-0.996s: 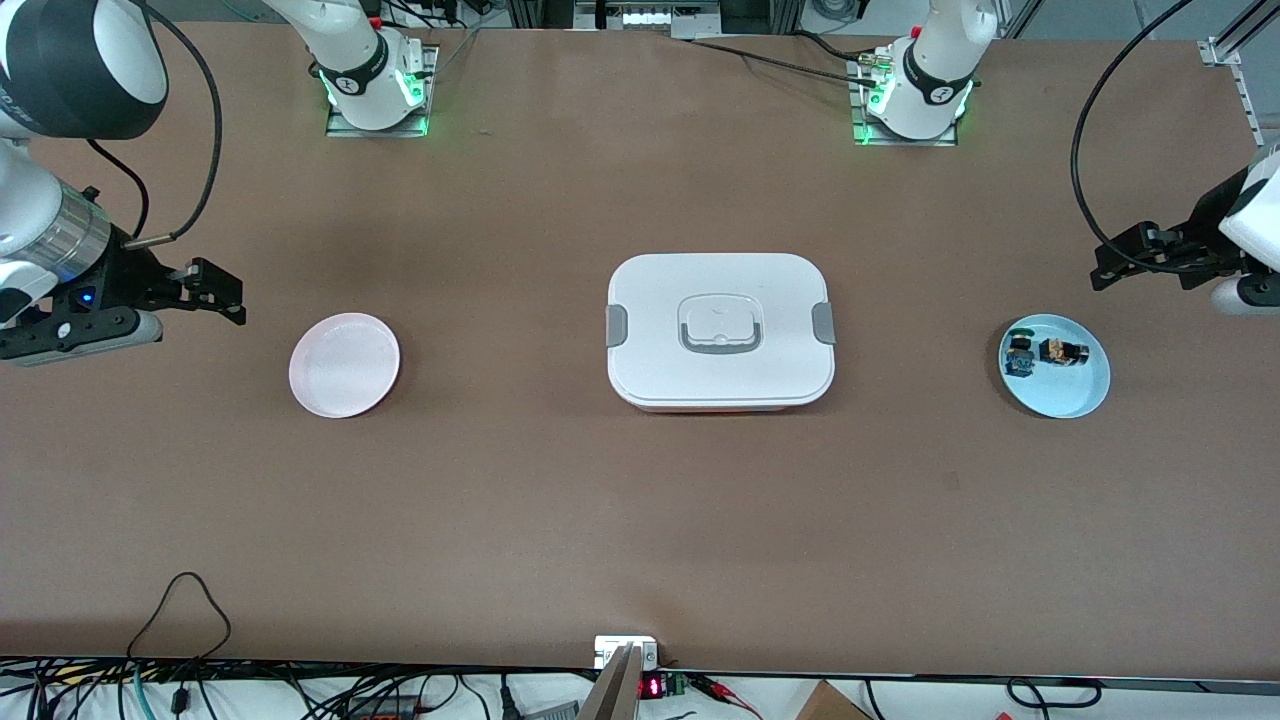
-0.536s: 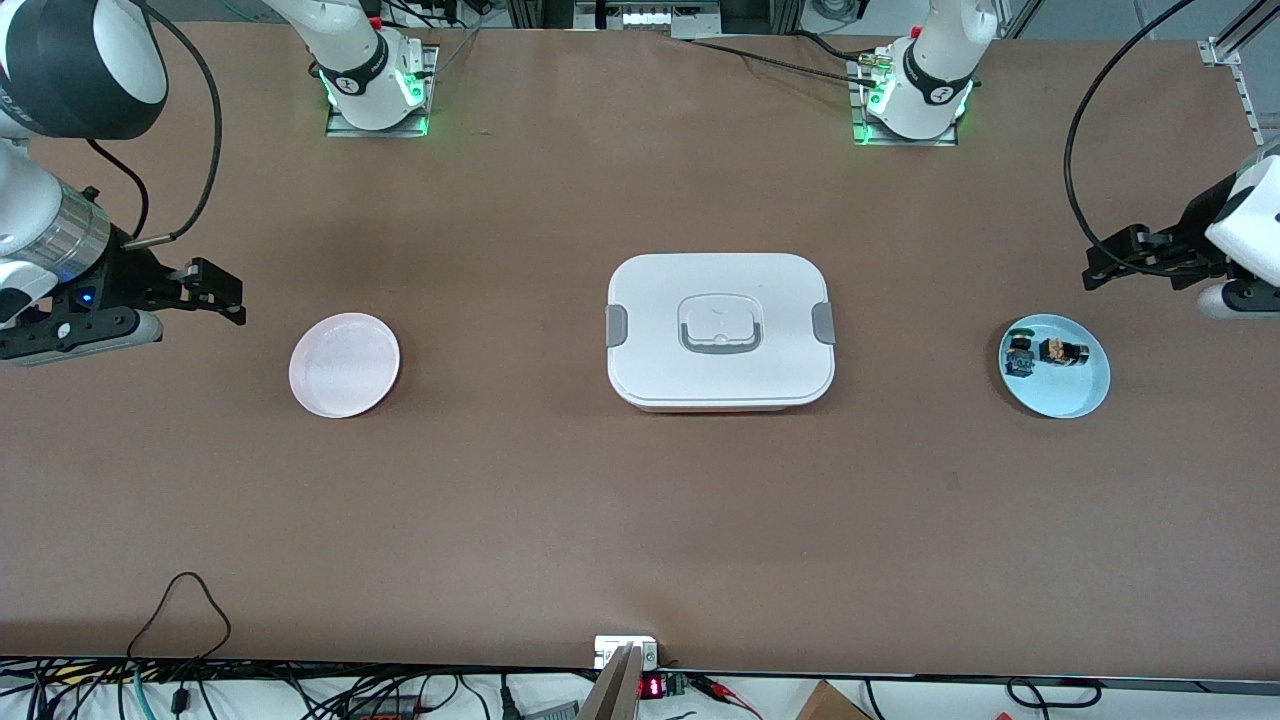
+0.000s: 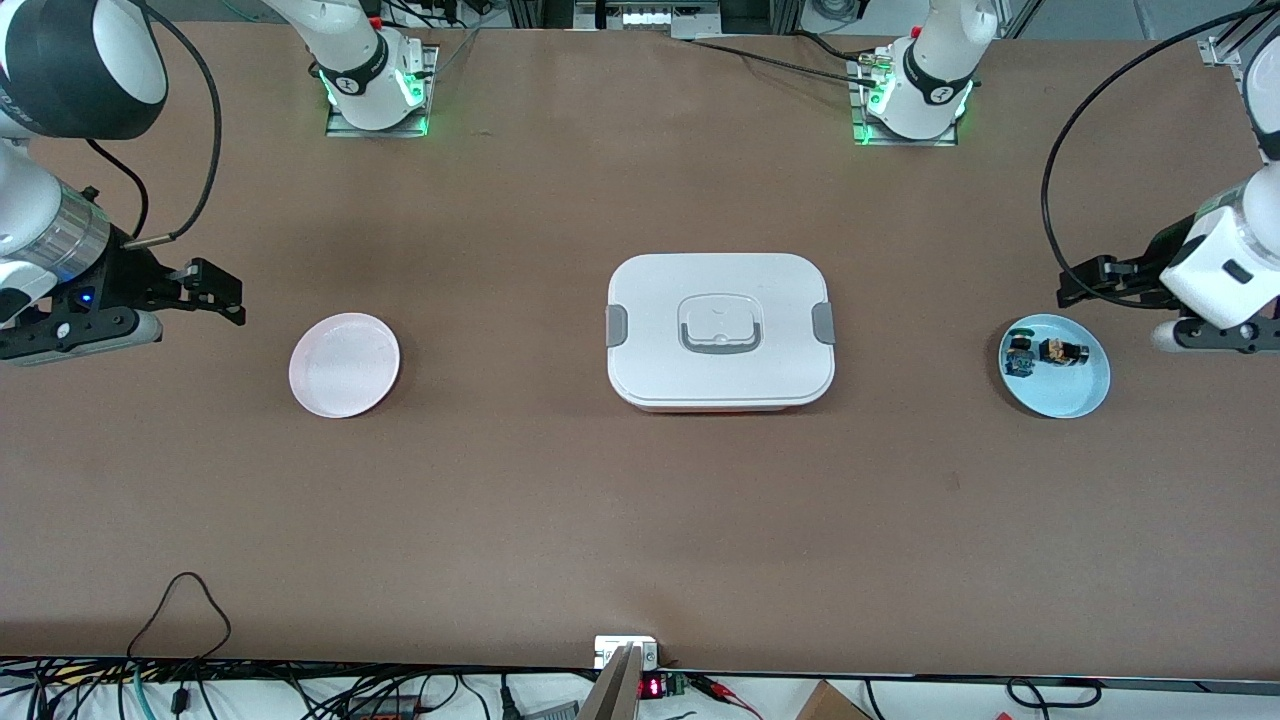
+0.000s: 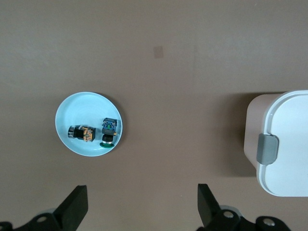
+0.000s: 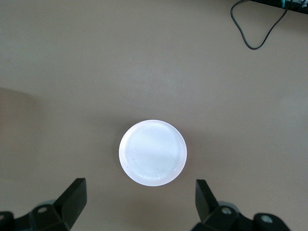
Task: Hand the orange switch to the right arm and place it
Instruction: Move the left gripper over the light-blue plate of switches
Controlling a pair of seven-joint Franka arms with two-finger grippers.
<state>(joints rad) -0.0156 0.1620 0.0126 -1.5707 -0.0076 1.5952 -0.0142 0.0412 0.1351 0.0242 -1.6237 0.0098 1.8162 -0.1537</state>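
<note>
Left gripper is up in the air at the left arm's end of the worktop, over the bare top just beside the blue plate. Its fingers are wide apart & hold nothing.

Orange switch lies on the blue plate, w/ a blue-green part just beside it on the same plate. In the left wrist view the switch lies on its side, close to the other part. I can't tell if the two touch.

Right gripper waits in the air at the right arm's end of the worktop, near the pink plate. Its fingers are wide apart too & hold nothing. Nothing lies on the pink plate.

White box w/ a lid sits in the middle of the worktop, between the two plates & well apart from both. It has a grey clip on each short side.
</note>
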